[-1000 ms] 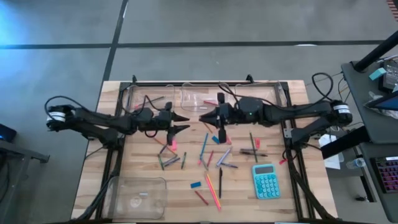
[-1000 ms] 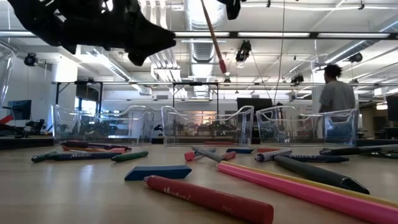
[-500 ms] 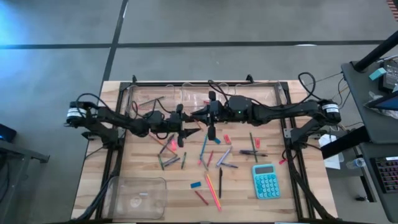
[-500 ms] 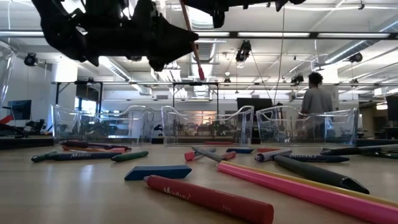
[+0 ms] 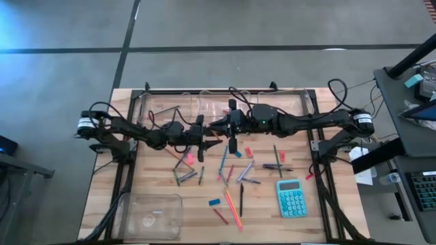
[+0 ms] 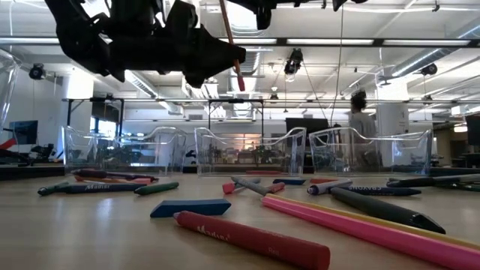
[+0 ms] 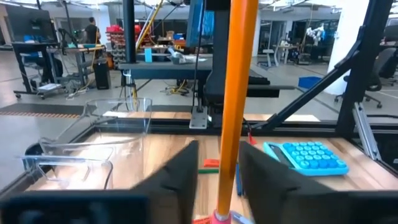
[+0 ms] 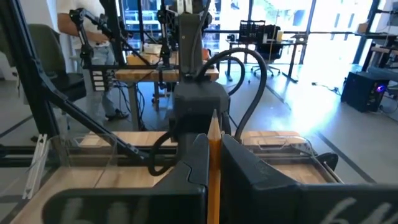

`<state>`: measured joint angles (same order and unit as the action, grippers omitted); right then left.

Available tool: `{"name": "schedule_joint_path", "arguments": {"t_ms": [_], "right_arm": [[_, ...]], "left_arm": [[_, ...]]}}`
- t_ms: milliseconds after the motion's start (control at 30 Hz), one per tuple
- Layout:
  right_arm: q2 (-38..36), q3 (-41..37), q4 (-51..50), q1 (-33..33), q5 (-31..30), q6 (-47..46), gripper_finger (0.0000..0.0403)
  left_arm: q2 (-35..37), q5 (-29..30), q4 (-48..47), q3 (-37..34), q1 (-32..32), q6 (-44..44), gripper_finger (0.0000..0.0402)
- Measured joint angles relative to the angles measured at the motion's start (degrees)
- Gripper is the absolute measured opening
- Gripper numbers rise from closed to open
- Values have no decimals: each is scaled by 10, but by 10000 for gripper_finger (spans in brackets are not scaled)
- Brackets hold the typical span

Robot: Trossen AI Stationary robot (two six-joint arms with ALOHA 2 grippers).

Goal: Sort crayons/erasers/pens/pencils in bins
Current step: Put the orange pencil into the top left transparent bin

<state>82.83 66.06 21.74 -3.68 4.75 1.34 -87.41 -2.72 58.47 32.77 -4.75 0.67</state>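
An orange pencil (image 7: pixel 236 93) with a pink eraser tip (image 6: pixel 240 81) hangs upright in the air above the table's middle. My right gripper (image 8: pixel 213 165), pointing level from the table's right, is shut on it. My left gripper (image 7: pixel 219 177) comes level from the table's left, a finger standing on each side of the pencil's lower part, and is open. In the high view both grippers meet near the far middle of the table, left (image 5: pixel 212 138) and right (image 5: pixel 222 128). Loose crayons, pens, pencils (image 5: pixel 231 173) and a blue eraser (image 5: pixel 214 202) lie flat on the wood. My right gripper pinches the pencil's upper part (image 8: pixel 213 146) between its two fingers. The fingers come level from the table's right and lie across the pencil. The pencil hangs nearly upright, eraser tip down, clear of the table. My left gripper shows a gap between one finger (image 7: pixel 183 177) and the pencil; whether the other finger (image 7: pixel 261 174) touches it, I cannot tell.
Three clear bins (image 5: pixel 214 105) stand in a row along the far edge, a fourth (image 5: pixel 150 214) at the near left corner. A teal calculator (image 5: pixel 291 197) lies near the right. A person stands in the room behind the table (image 6: pixel 361 120).
My left gripper has gone toward the table's right and a little down, up to the hanging pencil, so its fingers now flank the pencil's lower part. My right gripper has carried the pencil a little toward the table's left; the pencil stays upright.
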Motion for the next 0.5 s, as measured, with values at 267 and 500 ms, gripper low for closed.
{"name": "schedule_joint_path", "arguments": {"t_ms": [267,500], "right_arm": [[-2,3,-1,0,0,2,58],[-46,3,-71,0,0,16,159]], "left_arm": [[16,0,-10,-1,0,1,15],[78,6,-115,-2,0,1,10]]}}
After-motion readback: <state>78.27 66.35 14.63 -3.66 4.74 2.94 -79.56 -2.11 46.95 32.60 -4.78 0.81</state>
